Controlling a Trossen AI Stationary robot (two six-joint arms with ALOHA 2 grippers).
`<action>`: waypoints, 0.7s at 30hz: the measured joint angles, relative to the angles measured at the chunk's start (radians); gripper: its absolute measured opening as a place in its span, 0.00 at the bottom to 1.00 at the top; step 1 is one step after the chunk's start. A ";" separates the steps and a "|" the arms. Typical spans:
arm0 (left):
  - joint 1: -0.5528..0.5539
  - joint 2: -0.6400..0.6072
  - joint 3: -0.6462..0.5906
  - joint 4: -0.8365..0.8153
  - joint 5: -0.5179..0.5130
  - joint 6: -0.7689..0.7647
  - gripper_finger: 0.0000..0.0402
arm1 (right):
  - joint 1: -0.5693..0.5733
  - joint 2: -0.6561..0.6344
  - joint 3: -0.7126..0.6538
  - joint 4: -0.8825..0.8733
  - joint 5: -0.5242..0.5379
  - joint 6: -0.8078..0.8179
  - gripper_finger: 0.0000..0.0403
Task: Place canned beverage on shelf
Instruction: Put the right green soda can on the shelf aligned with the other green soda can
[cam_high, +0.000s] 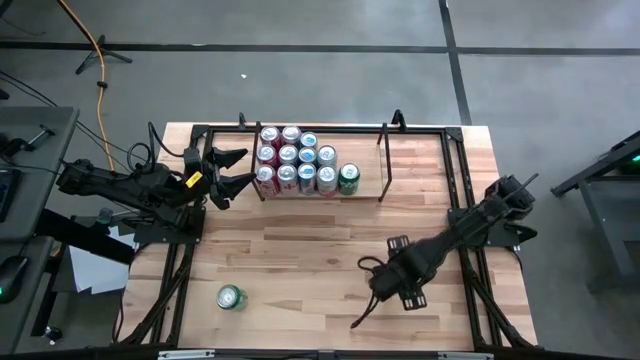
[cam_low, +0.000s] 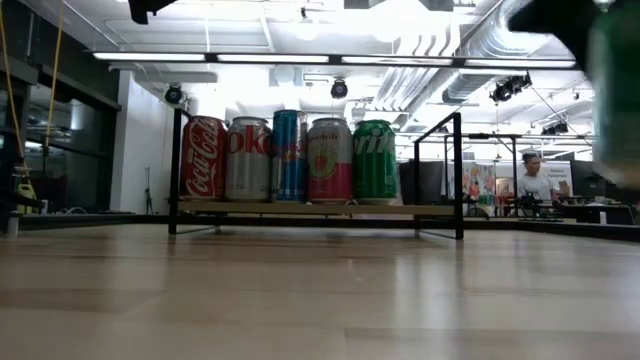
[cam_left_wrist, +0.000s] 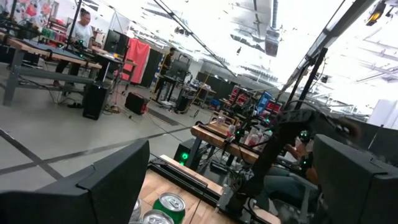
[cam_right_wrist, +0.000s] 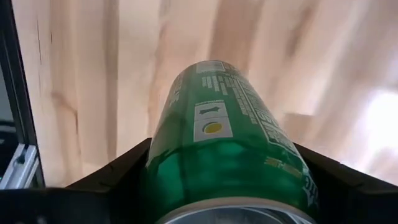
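You can see the desk (cam_high: 300, 260) is light wood, smooth planks with a soft shine. The shelf (cam_low: 318, 210) is thin black metal rods, matt, with a pale wood base. The cans on the shelf (cam_low: 290, 157) are shiny metal with bright printed sides. The green can (cam_right_wrist: 227, 149) between the right gripper's (cam_right_wrist: 227, 180) matt black jaws looks glossy and smooth. Another green can (cam_high: 231, 297) on the desk has a silvery metal top. The floor (cam_high: 300, 80) is dull grey.

— Where is the low black metal-rod shelf with a wood base (cam_high: 320, 165)?
— Upper centre of the table, with upright drink cans (cam_high: 297, 166) clustered on its left half.
— Anything else?
— A green can (cam_high: 231, 297) stands lower left.
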 joint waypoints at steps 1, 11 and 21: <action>0.000 0.000 0.000 0.000 0.000 0.000 0.91 | -0.011 -0.007 0.029 -0.022 0.017 -0.010 0.72; 0.000 0.000 0.000 0.001 0.000 -0.001 0.91 | -0.169 -0.033 0.382 -0.168 0.159 -0.133 0.72; 0.000 0.000 0.000 0.002 0.000 -0.001 0.91 | -0.421 -0.035 0.839 -0.234 0.387 -0.207 0.72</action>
